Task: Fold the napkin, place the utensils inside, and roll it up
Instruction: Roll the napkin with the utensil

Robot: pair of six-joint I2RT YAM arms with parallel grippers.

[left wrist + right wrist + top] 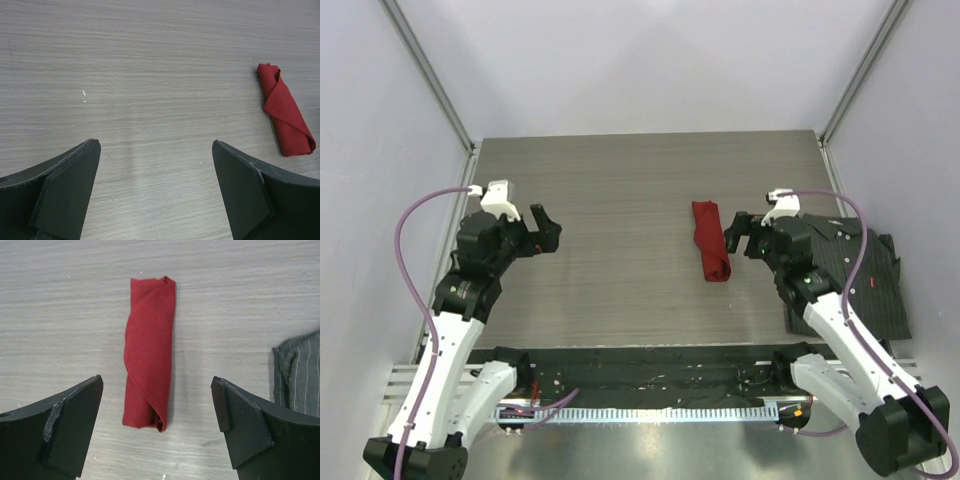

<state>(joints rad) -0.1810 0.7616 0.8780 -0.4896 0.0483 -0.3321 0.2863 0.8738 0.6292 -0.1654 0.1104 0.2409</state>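
Roll of deep-red soft cloth, the napkin, lies closed on the grey wood-grain tabletop, right of centre, its long axis running away from the arm bases. Judged: fold and roll look done. The pale wooden utensils are not visible, so whether they sit inside cannot be told.

Left gripper: jaws wide, empty, well apart from the napkin. Right gripper: jaws wide, empty, just beside it.

Dark pinstriped shirt at right edge. No legible writing or brand anywhere.
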